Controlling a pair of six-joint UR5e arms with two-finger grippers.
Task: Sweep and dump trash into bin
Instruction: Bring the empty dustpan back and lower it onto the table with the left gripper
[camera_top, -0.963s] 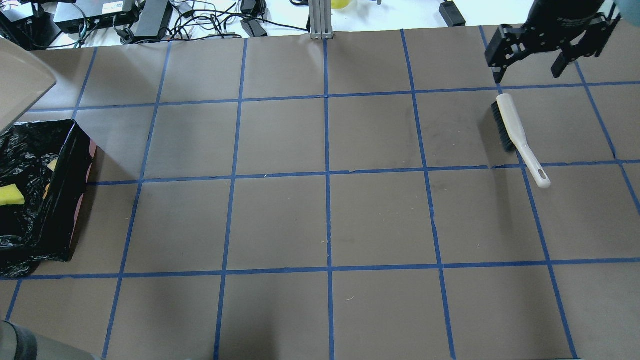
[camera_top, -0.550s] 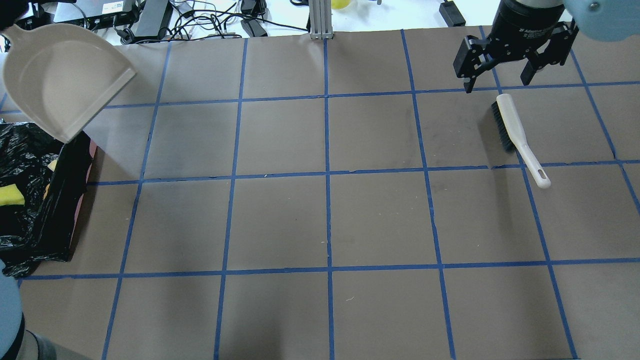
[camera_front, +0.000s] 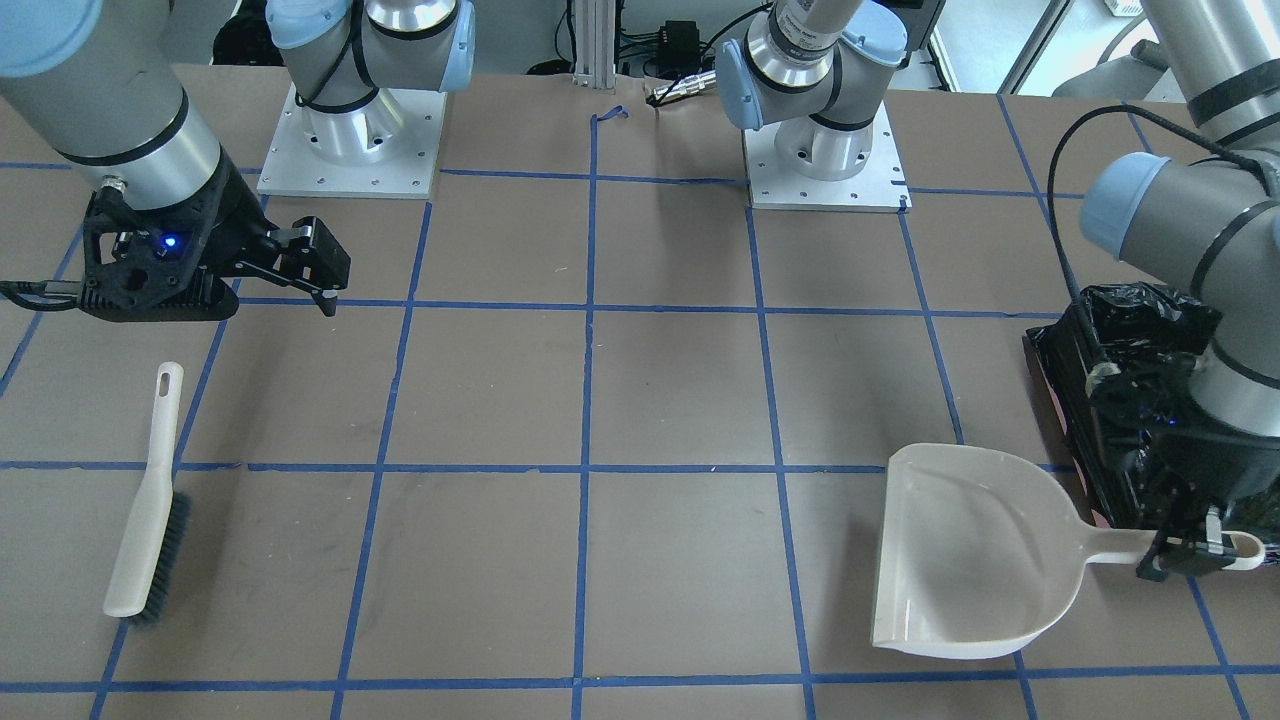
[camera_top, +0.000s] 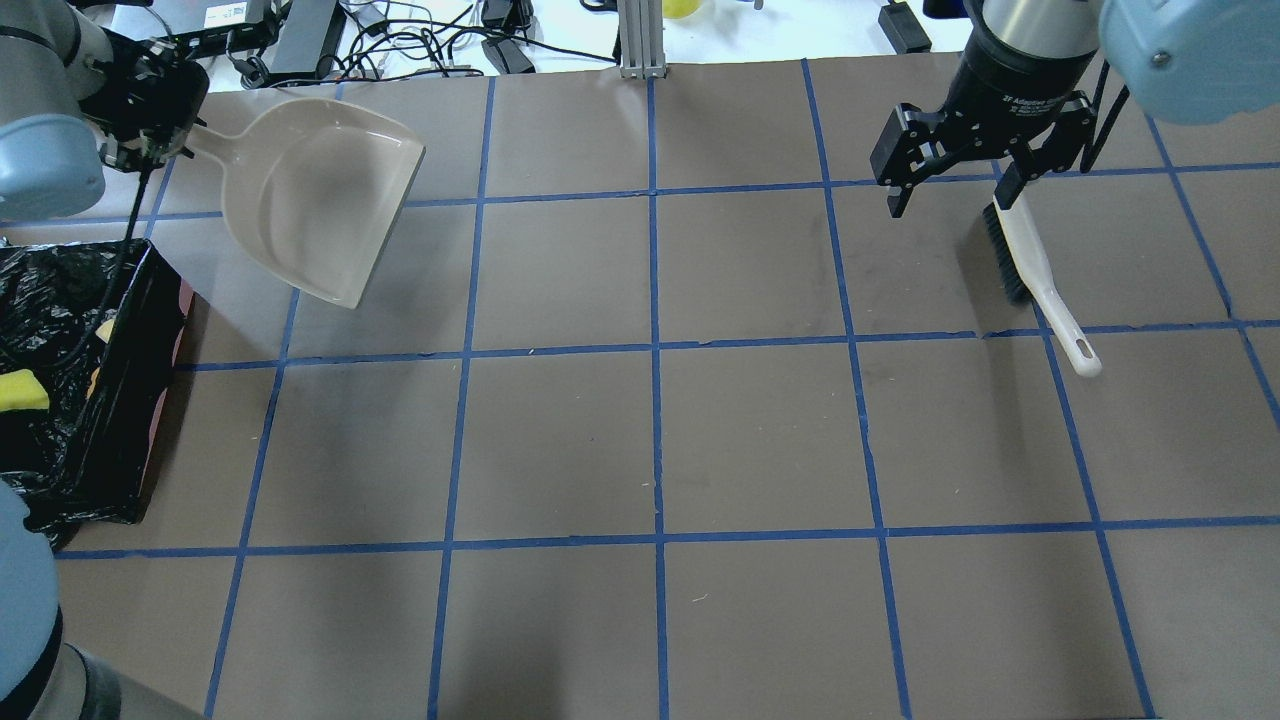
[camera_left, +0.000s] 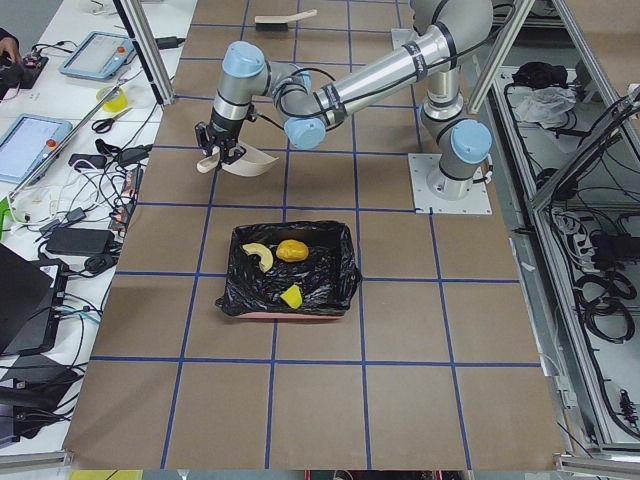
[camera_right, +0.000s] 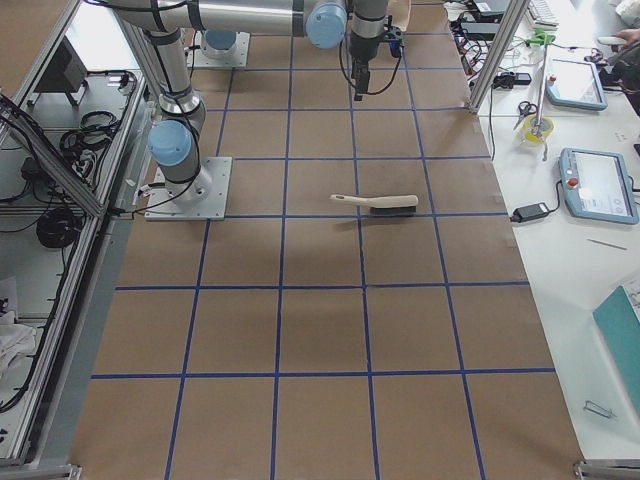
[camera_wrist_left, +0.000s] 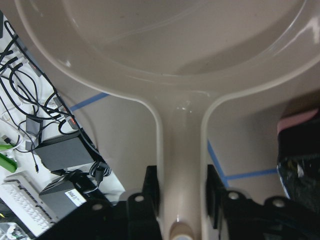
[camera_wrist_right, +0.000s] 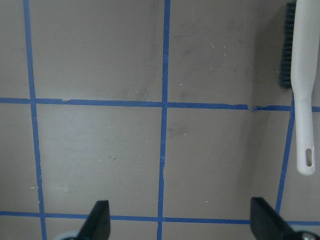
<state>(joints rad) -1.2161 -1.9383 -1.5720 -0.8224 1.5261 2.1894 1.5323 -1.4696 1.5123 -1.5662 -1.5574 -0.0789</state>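
Note:
The bin (camera_left: 335, 240), lined with a black bag, holds all three trash pieces: the golden-brown lump (camera_left: 292, 250), the cream slice (camera_left: 258, 256) and the yellow wedge (camera_left: 292, 296). The wedge (camera_top: 20, 390) also shows in the bin (camera_top: 140, 400) in the overhead view. My left gripper (camera_top: 150, 115) is shut on the handle of the empty beige dustpan (camera_top: 310, 200), past the bin's far side; its fingers (camera_wrist_left: 150, 192) clamp the handle (camera_wrist_left: 182, 165). My right gripper (camera_top: 950, 195) is open and empty, hovering to the left of the brush (camera_top: 1030, 270).
The brush (camera_front: 145, 510) lies flat on the brown, blue-taped table, handle toward the robot. It also shows at the right edge of the right wrist view (camera_wrist_right: 304, 85). Cables and power boxes (camera_top: 300, 40) lie beyond the table's far edge.
My left arm has swung the dustpan from over the bin out to the right and lower over the table. My right gripper has moved left and down, still open.

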